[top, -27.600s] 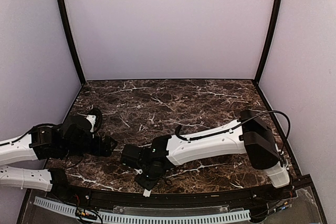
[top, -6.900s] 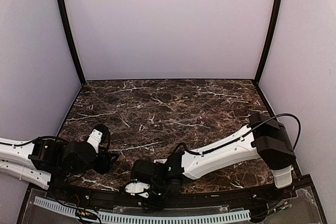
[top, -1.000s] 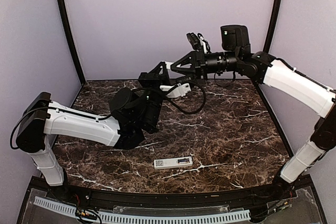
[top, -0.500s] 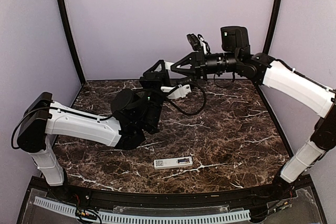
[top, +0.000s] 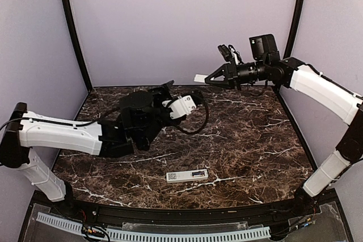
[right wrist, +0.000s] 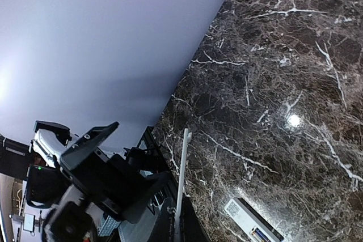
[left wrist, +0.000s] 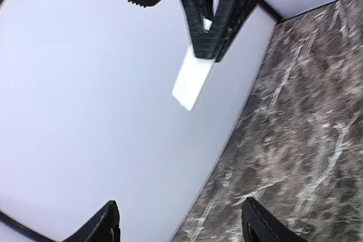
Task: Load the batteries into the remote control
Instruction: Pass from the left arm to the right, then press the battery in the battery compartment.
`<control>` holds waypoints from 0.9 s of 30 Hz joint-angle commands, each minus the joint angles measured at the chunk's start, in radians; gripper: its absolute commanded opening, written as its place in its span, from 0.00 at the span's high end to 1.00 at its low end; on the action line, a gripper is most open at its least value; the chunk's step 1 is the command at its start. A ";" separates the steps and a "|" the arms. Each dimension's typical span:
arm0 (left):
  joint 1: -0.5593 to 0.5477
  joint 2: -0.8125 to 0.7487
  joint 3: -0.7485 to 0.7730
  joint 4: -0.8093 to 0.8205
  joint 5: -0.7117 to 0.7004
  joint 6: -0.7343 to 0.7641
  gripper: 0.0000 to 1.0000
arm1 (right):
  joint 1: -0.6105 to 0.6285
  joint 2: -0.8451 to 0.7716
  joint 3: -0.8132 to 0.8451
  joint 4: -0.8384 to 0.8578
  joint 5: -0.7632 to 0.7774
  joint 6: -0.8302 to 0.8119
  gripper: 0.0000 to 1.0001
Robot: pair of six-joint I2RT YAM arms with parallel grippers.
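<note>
The remote control (top: 187,175) lies flat on the marble near the front edge, its compartment open. Dark batteries (top: 198,173) sit inside it, also seen in the right wrist view as batteries (right wrist: 260,234) in the remote control (right wrist: 247,226). My right gripper (top: 207,79) hangs high over the back of the table, shut on a short flat white strip (top: 199,77), which shows edge-on as the strip (right wrist: 181,168) in its own view. My left gripper (top: 168,90) is below and left of it, apart from the strip (left wrist: 193,77). This gripper (left wrist: 181,228) stands open with nothing between its fingertips (left wrist: 108,222).
Dark marble table (top: 249,140) is boxed in by pale walls (top: 181,26) at the back and both sides. The left arm (top: 62,134) stretches high above the table's left half. A black cable (top: 198,118) loops from its wrist.
My left gripper has opened, let go of the white strip, and drawn back to the left. My right gripper has drawn back to the right, keeping the strip.
</note>
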 commanded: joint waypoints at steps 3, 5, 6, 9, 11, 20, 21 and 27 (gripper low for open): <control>0.167 -0.280 0.020 -0.860 0.701 -1.015 0.25 | -0.040 0.000 -0.092 -0.252 -0.128 -0.291 1.00; 0.173 -0.261 -0.002 -0.906 0.780 -1.051 0.24 | -0.040 0.004 -0.162 -0.251 -0.167 -0.311 1.00; 0.175 -0.231 -0.002 -0.942 0.808 -1.059 0.24 | -0.041 0.009 -0.200 -0.248 -0.176 -0.315 1.00; 0.174 -0.142 0.001 -1.014 0.976 -1.070 0.27 | -0.040 0.017 -0.300 -0.218 -0.206 -0.320 1.00; 0.173 -0.074 0.002 -1.054 1.021 -1.070 0.27 | -0.041 0.013 -0.361 -0.179 -0.219 -0.320 1.00; 0.173 0.061 -0.049 -0.981 1.201 -0.924 0.16 | -0.039 0.060 -0.569 -0.042 -0.278 -0.320 1.00; 0.172 0.081 -0.054 -0.968 1.190 -0.919 0.16 | -0.038 0.065 -0.584 -0.035 -0.270 -0.323 1.00; 0.172 0.146 -0.077 -0.931 1.083 -0.890 0.17 | 0.009 0.080 -0.671 0.102 -0.296 -0.261 1.00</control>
